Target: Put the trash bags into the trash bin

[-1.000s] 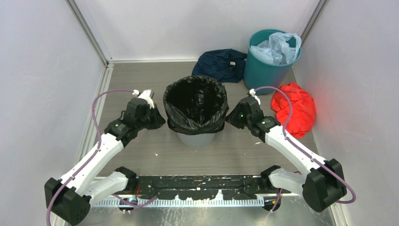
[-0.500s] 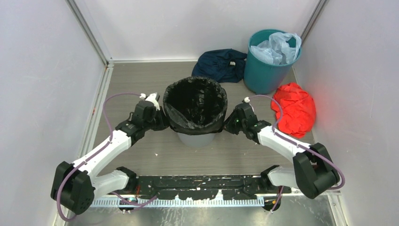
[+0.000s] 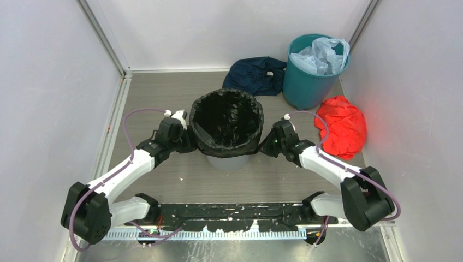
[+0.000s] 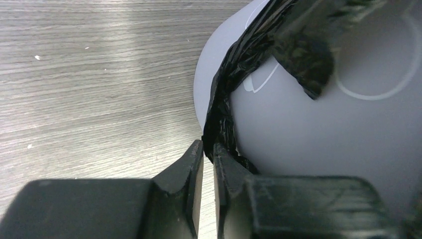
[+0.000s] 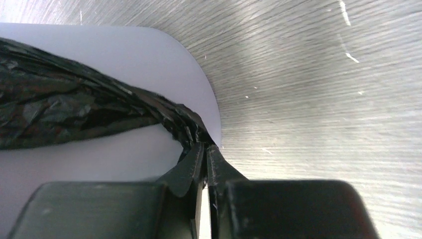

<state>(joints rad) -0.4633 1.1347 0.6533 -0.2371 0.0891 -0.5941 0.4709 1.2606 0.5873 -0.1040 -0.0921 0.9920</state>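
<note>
Progress was judged near complete: the trash bag (image 3: 226,117) lined the trash bin (image 3: 229,160), which stood upright at the middle of the table (image 3: 180,87). The bag's hem was turned over the rim and hung partway down the outer wall. At the left, the left gripper (image 4: 208,147) was pinched shut on a fold of the hem beside the bin's left wall. At the right, the right gripper (image 5: 205,147) was likewise closed on a gathered fold at the right wall. The bag's mouth faced upward and its long axis ran vertical, in line with the bin's. Remaining work, by judgement: seat the hem and release both folds.
</note>
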